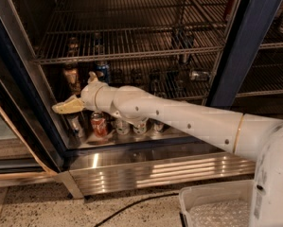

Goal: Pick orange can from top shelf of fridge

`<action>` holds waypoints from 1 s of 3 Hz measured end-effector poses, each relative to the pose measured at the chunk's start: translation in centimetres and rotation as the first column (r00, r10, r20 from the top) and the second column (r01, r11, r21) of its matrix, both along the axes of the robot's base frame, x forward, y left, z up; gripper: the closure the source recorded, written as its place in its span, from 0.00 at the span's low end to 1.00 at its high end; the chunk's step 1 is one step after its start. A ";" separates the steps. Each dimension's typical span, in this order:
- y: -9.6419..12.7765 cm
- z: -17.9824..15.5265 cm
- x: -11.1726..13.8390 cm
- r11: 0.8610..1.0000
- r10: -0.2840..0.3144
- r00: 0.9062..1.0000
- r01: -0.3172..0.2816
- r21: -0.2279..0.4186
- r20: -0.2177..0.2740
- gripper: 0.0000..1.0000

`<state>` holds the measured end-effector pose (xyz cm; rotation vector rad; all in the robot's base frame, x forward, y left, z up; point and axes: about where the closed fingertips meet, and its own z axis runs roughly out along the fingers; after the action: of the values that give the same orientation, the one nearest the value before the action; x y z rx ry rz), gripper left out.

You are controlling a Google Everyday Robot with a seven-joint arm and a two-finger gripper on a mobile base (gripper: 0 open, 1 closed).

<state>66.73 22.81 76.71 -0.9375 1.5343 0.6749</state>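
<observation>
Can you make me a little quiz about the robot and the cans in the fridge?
1. True or false: the gripper is holding the orange can.
2. Which can shows just right of the orange can? A) a blue can B) a green can C) a purple can
3. Fill in: the red-and-white can stands on the steel ____ of the fridge.

Key: 1 false, the gripper is open and empty, in front of the orange can. 2 A. 3 floor.
</observation>
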 end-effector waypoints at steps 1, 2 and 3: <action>0.3 -0.5 0.2 0.999 -0.045 0.999 0.045 -0.007 -0.008 0.00; 0.2 -1.0 0.8 0.995 -0.100 0.995 0.100 -0.001 -0.008 0.00; 0.2 -1.0 0.8 0.995 -0.100 0.995 0.100 -0.001 -0.008 0.00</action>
<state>67.52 22.99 75.73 -0.8534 1.5774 0.6075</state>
